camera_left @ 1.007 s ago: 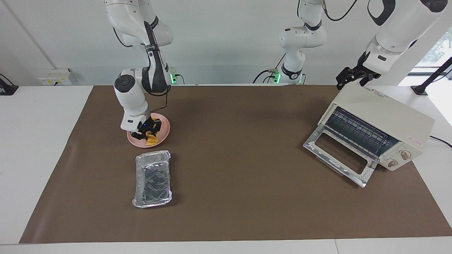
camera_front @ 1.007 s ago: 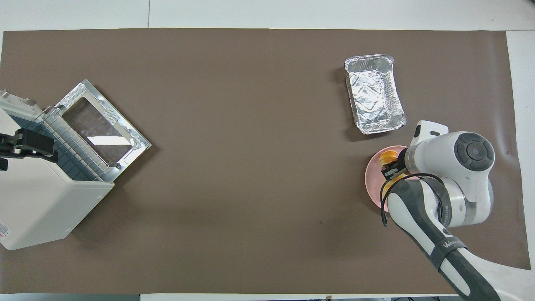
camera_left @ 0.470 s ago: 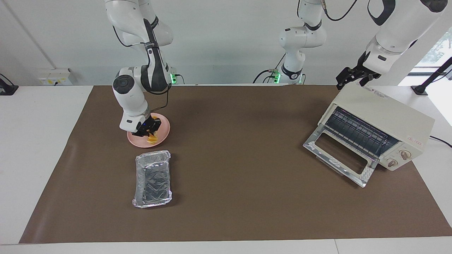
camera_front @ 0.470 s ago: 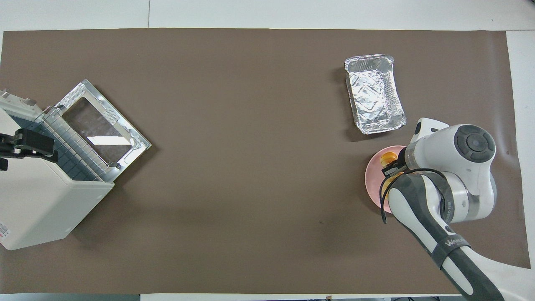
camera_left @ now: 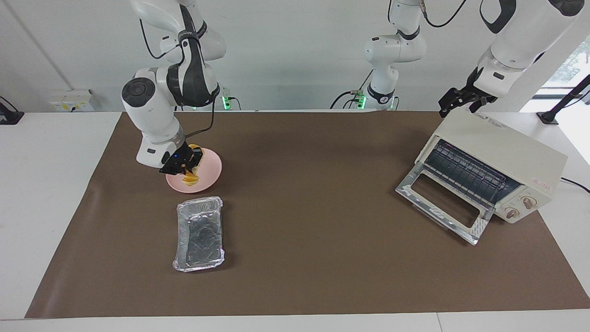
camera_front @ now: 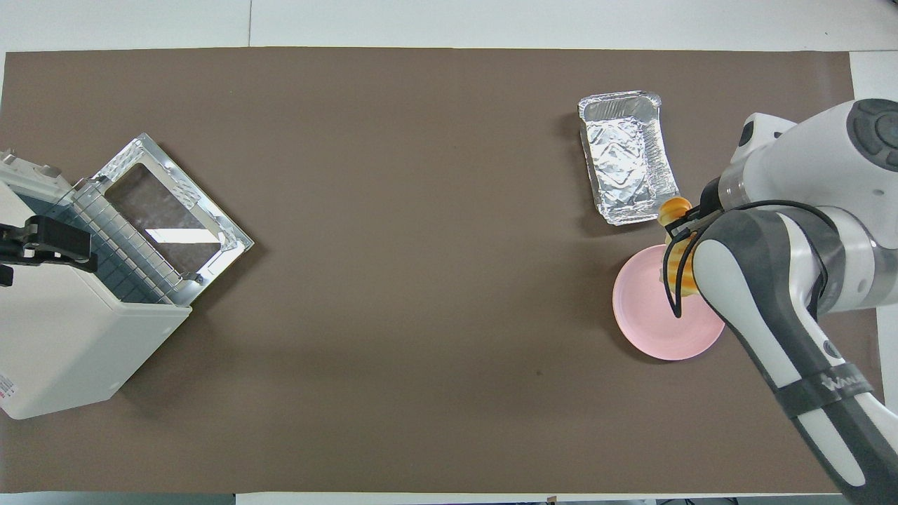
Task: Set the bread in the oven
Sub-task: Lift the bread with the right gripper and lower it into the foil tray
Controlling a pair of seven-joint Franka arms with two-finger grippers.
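Item: bread (camera_left: 190,176), light, soft, sliced, apt to sag | Location: lifted over pink plate (camera_left: 209,173) | Hold: mid-length, gently | right gripper (camera_left: 180,167) clamped on it | left gripper (camera_left: 454,102) fingers wide, over oven (camera_left: 502,152)

Glossy white arms (camera_left: 152,115), dark grey joint bands (black cables trailing)

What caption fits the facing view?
Right gripper lifts bread above pink plate; oven door open.
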